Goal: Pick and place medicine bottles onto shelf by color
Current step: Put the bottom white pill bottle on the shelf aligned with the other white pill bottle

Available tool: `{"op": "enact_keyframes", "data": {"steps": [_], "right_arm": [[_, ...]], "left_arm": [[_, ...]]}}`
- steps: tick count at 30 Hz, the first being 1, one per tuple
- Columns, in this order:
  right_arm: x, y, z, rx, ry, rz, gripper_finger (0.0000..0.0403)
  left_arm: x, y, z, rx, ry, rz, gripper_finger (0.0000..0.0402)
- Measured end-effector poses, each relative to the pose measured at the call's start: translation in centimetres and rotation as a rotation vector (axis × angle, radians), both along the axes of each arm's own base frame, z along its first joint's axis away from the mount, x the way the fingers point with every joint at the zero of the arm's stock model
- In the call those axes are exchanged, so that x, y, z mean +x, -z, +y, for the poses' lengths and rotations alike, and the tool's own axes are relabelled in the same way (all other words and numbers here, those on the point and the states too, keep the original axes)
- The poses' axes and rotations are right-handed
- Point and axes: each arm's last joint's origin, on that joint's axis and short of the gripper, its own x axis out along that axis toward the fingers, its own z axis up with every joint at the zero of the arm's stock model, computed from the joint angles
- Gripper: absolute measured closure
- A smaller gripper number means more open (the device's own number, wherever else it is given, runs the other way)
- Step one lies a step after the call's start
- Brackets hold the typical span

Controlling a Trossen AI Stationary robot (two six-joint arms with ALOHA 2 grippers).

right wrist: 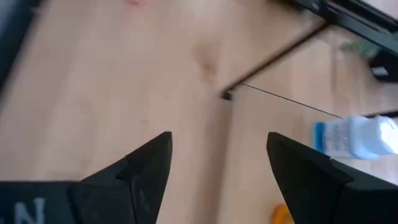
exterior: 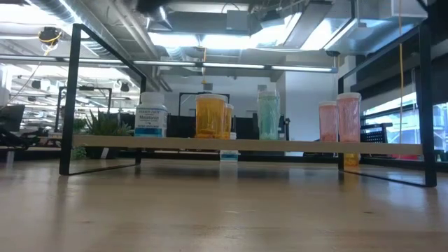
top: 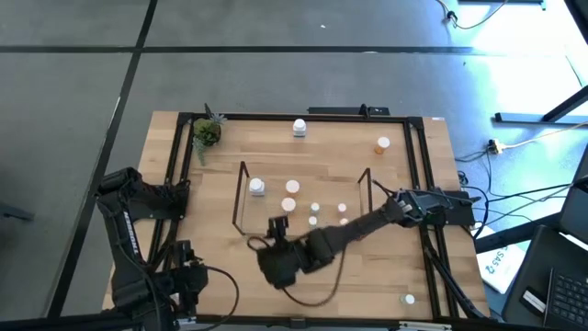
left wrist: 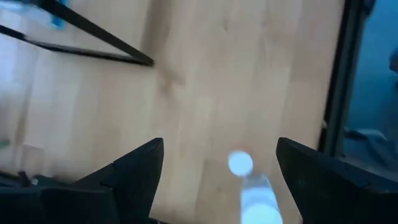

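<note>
empty jaws at the shelf, at least four bottles yet to fetch

right jaws (right wrist: 217, 168) wide, holding nothing, just off the front left corner of the shelf (top: 242, 198). left jaws (left wrist: 217, 174) wide too, moving over a white bottle well off the shelf's front left.

likely step: a fresh pick. reach down with the left jaws for the white bottle below them. close low on the body, under the cap.

only from above: a small bottle (top: 407, 299) well in front of the shelf's right end. only from surface level: shelved bottles (exterior: 211, 115) grouped white, orange, teal, pink.
</note>
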Motion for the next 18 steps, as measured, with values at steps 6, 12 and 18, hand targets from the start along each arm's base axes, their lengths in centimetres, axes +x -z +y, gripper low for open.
{"op": "enact_keyframes", "data": {"steps": [6,12,18], "right_arm": [[-1.9,-0.7,3.2,0.003,-0.016,-0.040,0.0139],[-2.8,-0.6,4.6,0.001,-0.047,-0.033,0.0139],[-2.7,-0.6,4.5,0.013,-0.053,-0.024,0.0139]], "left_arm": [[-1.0,0.1,-0.9,-0.056,0.033,0.027,0.0095],[-2.8,0.2,-1.8,-0.126,0.011,0.100,0.0095],[-4.7,0.2,-2.6,-0.179,-0.057,0.079,0.0095]]}}
